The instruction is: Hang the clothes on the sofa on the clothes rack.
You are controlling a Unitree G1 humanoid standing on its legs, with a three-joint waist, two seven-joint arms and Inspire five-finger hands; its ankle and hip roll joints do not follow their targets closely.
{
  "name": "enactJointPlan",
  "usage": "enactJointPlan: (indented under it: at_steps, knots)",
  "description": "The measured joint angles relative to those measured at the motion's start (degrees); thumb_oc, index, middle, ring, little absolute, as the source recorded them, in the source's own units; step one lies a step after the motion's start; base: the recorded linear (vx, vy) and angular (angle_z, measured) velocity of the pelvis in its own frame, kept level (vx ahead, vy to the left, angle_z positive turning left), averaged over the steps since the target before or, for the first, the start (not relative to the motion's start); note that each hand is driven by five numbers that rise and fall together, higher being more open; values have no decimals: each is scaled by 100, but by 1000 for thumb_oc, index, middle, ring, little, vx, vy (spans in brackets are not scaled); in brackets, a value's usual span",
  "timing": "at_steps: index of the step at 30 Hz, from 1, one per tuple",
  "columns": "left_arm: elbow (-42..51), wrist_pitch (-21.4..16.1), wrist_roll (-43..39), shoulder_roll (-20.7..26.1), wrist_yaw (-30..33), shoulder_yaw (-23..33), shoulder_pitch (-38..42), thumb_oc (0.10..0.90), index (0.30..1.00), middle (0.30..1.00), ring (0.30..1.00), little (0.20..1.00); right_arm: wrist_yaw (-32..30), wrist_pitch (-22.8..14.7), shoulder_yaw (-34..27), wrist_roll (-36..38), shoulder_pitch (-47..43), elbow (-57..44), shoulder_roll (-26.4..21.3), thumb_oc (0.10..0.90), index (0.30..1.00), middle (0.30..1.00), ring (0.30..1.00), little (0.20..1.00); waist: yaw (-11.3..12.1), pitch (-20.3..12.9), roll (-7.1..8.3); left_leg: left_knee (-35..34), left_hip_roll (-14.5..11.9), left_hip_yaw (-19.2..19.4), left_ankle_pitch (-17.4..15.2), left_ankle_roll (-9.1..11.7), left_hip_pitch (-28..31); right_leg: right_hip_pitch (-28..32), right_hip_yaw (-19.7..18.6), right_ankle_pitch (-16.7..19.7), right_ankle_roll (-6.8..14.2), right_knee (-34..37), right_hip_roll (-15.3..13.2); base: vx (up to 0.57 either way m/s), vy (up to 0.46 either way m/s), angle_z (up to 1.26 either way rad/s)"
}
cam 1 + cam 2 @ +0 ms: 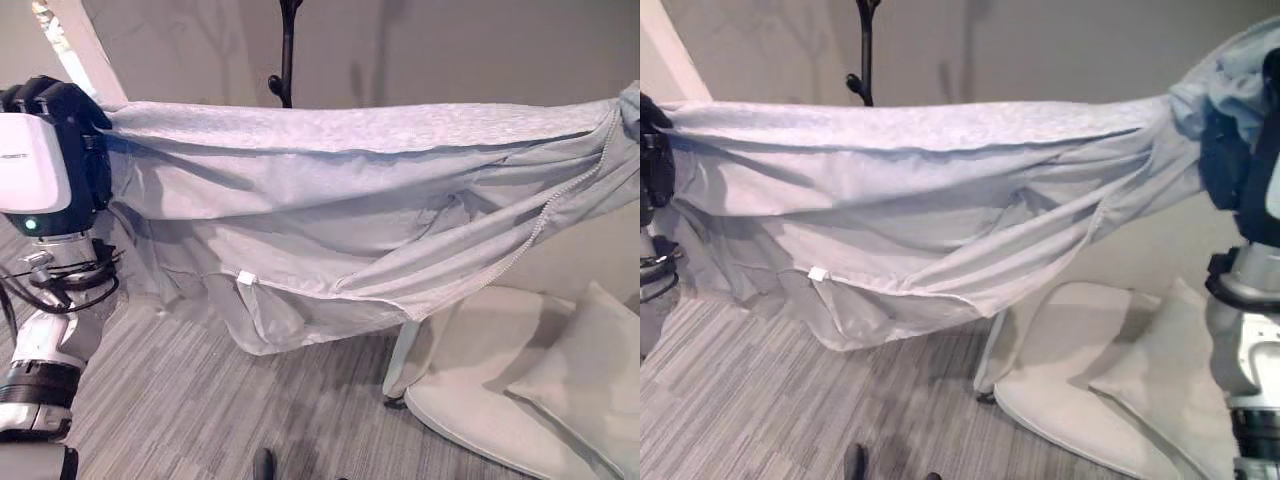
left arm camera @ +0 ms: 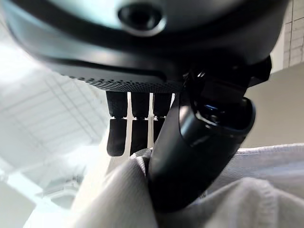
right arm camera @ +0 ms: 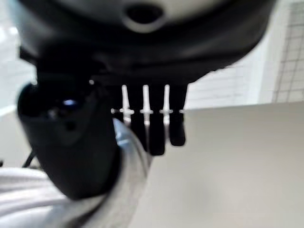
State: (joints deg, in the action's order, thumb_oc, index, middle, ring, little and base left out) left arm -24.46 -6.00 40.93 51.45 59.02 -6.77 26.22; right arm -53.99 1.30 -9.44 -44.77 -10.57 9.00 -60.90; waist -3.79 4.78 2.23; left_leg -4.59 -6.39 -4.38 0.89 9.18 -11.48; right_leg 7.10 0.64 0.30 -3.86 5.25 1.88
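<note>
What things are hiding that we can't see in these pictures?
- Clothes rack: both eye views show its dark pole cut off by the top edge, and the stretched garment covers its lower part.
- Sofa: garment hides its far part; the edge crops the rest.
- Right hand: in the right eye view, cloth bunches over it.
- Left hand: in its wrist view the thumb pinches cloth, hiding some fingertips.

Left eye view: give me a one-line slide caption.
Both hands, left hand and right hand, stretch a light grey garment wide before the black clothes rack, above the pale sofa.
</note>
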Motion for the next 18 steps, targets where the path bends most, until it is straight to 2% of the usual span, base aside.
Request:
enactJointPlan:
  at_steps: [1,3,5,7,8,9,10,11,12,13,14,15,16,17,18]
  knots:
    - [-113,4,-37,4,-29,-205,99,400,300,300,300,300,-23,0,154,8,-36,209,-129,400,300,300,300,300,-22,-15,-46,72,-16,148,36,-40,-146,85,-22,-106,161,2,-4,281,262,-36]
    - [-438,4,-44,14,-165,-679,427,400,300,300,300,300,69,27,467,72,-276,701,-279,400,300,300,300,300,0,-49,-135,261,-69,297,79,-143,-184,302,-111,-226,208,0,-52,262,253,-33]
    - [-540,7,-94,134,-226,-968,555,400,300,300,300,300,95,45,528,157,-541,815,-291,400,300,300,300,300,-16,-108,-217,489,25,455,63,-225,-56,416,-292,-407,412,-4,-310,356,364,-48]
    - [-648,5,-196,152,-372,-1284,916,400,300,300,300,300,113,93,793,326,-983,1195,-505,400,300,300,300,300,-78,-107,-166,409,481,728,412,-650,107,437,-341,-590,725,-218,-777,262,302,-34]
    - [-687,5,-267,149,-472,-1401,1049,400,300,300,300,300,211,103,1018,360,-1221,1401,-629,400,300,300,300,300,-98,-104,-201,257,660,773,585,-884,307,352,-322,-711,858,-575,-947,148,235,-28]
    - [-613,8,-297,165,-541,-1377,1157,400,300,300,300,300,249,150,1144,433,-1297,1528,-693,400,300,300,300,300,-188,-134,-223,55,888,832,947,-1227,576,252,-192,-869,1095,-1131,-1152,243,380,-15]
    - [-649,22,-397,180,-558,-1383,1368,400,300,300,300,300,272,241,1147,464,-1339,1552,-842,400,300,300,300,300,-201,-130,-212,-50,1167,871,826,-1421,754,72,-265,-844,1295,-1686,-1410,167,372,4]
    - [-773,62,-504,181,-566,-1384,1694,400,300,300,300,300,304,368,1275,489,-1616,1669,-880,400,300,300,300,300,-240,-112,-241,-48,1367,860,673,-1637,869,-565,-416,-751,1484,-3081,-1550,205,548,26]
    - [-888,138,-525,192,-601,-1388,1958,400,300,300,300,300,381,417,1377,492,-1805,1714,-884,400,300,300,300,300,-344,-91,-270,-45,1467,825,610,-1718,1013,-1257,-655,-465,1582,-4473,-1605,165,475,14]
    - [-808,248,-598,311,-587,-1351,2041,400,300,300,300,300,366,453,1435,488,-2048,1697,-879,400,300,300,300,300,-280,53,-356,29,1490,973,451,-1835,1209,-1941,-421,-388,1512,-5394,-1734,257,440,-3]
    - [-782,293,-597,407,-590,-1351,2047,400,300,300,300,300,340,467,1428,487,-2145,1668,-877,400,300,300,300,300,-194,234,-419,-4,1487,1081,358,-1831,1443,-2185,143,-387,1463,-5839,-1940,223,161,-36]
    - [-759,315,-591,416,-593,-1308,1973,400,300,300,300,300,322,491,1422,490,-2114,1673,-879,400,300,300,300,300,-148,286,-488,-11,1459,1069,282,-1706,1615,-2301,335,-465,1404,-5721,-1859,151,72,-20]
    - [-700,318,-591,473,-589,-1181,1864,400,300,300,300,300,318,491,1424,492,-2074,1707,-894,400,300,300,300,300,-165,289,-538,-11,1424,987,191,-1559,1729,-2304,366,-617,1293,-5329,-1601,161,-6,1]
    - [-691,321,-593,541,-587,-1088,1862,400,300,300,300,300,299,500,1410,505,-2059,1762,-941,400,300,300,300,300,-182,303,-525,-35,1427,949,88,-1407,1805,-2352,401,-785,1281,-4998,-1432,118,-27,17]
    - [-674,344,-600,627,-579,-985,1865,400,300,300,300,300,296,537,1349,527,-2058,1770,-952,400,300,300,300,300,-185,311,-505,-44,1447,975,86,-1403,1829,-2376,398,-831,1219,-4606,-1275,252,-70,35]
